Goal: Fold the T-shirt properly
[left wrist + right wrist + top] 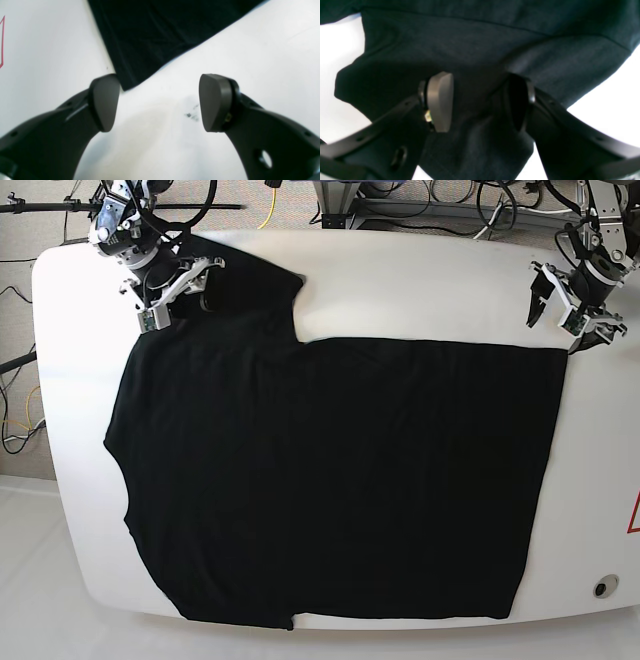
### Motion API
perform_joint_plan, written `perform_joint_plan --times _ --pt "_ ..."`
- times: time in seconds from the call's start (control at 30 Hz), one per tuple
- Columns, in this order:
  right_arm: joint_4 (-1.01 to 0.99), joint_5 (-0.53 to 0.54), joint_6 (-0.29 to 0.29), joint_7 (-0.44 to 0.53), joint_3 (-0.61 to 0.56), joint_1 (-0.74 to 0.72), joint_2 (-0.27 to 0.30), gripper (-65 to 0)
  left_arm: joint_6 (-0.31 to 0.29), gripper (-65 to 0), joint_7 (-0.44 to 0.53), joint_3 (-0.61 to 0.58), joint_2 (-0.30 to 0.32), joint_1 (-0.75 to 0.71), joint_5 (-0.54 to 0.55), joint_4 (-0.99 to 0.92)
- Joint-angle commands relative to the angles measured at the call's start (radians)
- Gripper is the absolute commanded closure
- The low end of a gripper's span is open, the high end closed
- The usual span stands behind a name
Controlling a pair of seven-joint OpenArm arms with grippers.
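One black T-shirt point(330, 480) lies spread flat on one white tabletop point(420, 280), covering most of it; its bottom hem runs down the base view's right side, and one sleeve point(245, 285) sticks out toward the far edge at upper left. Cloth looks mostly smooth, w/ slight ripples.

Two arms, one claw each. Left claw point(160, 102) hovers over bare tabletop just beside the shirt's far hem corner point(126, 85): jaws spread wide, nothing between them, one pad point(105, 102) right by the corner tip. A small dark smudge point(191, 113) marks the white surface between the pads.

Right claw point(480, 102) hovers well above the sleeve, jaws apart w/ nothing between the pads and black cloth below them.

One red marking point(634, 515) shows at the tabletop's right edge, and cables point(470, 205) trail on the floor beyond.
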State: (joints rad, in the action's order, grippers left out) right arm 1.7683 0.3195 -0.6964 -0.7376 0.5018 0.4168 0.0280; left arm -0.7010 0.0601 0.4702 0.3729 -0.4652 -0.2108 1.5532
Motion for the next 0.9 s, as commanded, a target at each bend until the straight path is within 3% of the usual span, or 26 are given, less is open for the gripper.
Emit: perform_joint_plan --times 0.0,0.23,0.5,0.87 --pt "0.015 0.004 -0.002 0.005 0.005 0.006 0.010 -34.2 0.003 -46.2 0.023 0.012 0.001 0.000 0.027 0.023" --pt "0.030 0.007 -0.002 0.011 0.047 0.007 0.006 -34.1 0.003 -46.2 0.014 0.026 -0.018 0.001 0.036 0.027" --pt "0.073 0.023 -0.002 -0.061 0.190 0.004 -0.003 -34.0 0.003 -45.5 -0.039 0.066 -0.012 0.014 0.092 -0.017" --pt "0.089 0.024 -0.002 -0.052 0.180 0.020 0.002 -34.4 0.003 -45.6 -0.047 0.055 -0.026 0.016 0.142 -0.071"
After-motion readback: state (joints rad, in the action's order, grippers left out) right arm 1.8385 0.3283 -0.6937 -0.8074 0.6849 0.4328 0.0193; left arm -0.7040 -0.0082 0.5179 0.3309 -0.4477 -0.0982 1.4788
